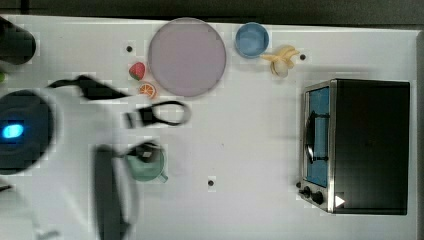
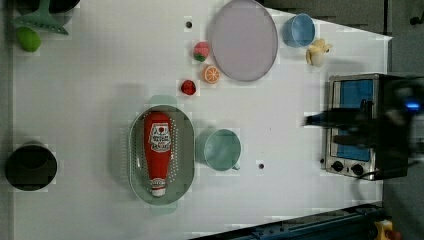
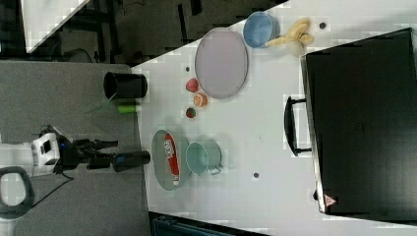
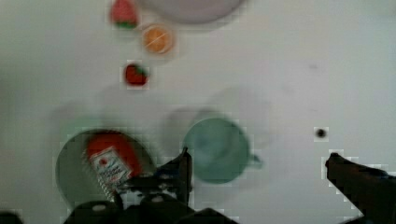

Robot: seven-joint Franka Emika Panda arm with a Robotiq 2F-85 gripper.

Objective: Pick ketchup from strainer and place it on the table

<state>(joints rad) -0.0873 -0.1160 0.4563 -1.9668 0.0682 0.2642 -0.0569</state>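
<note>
The red squeeze bottle of ketchup (image 2: 158,150) with its white cap and white label is seen lying flat inside the pale green oval plastic strainer (image 2: 186,150), which stands on the flat white bench (image 2: 90,100). In the left view the cap points down the picture. A round green cup with a handle (image 2: 220,149) stands just beside the strainer, on the left view's right. A small red toy strawberry (image 2: 188,87), an orange slice (image 2: 211,74) and a bigger pink strawberry (image 2: 201,51) lie near a round grey plate (image 2: 243,40). A blue bowl (image 2: 299,30) and a peeled toy banana (image 2: 318,52) lie past the plate. A black and silver toaster oven (image 1: 360,145) stands on the top view's right. In the right view the black tool (image 3: 103,153) is pointing straight down from the white arm (image 3: 29,157), high above the bench and near the strainer. In the wrist view the tool (image 4: 257,170) hangs above the cup and the strainer, and its two dark fingers (image 4: 180,170) are spread wide apart with nothing between them. The ketchup is not touched by the tool.
</note>
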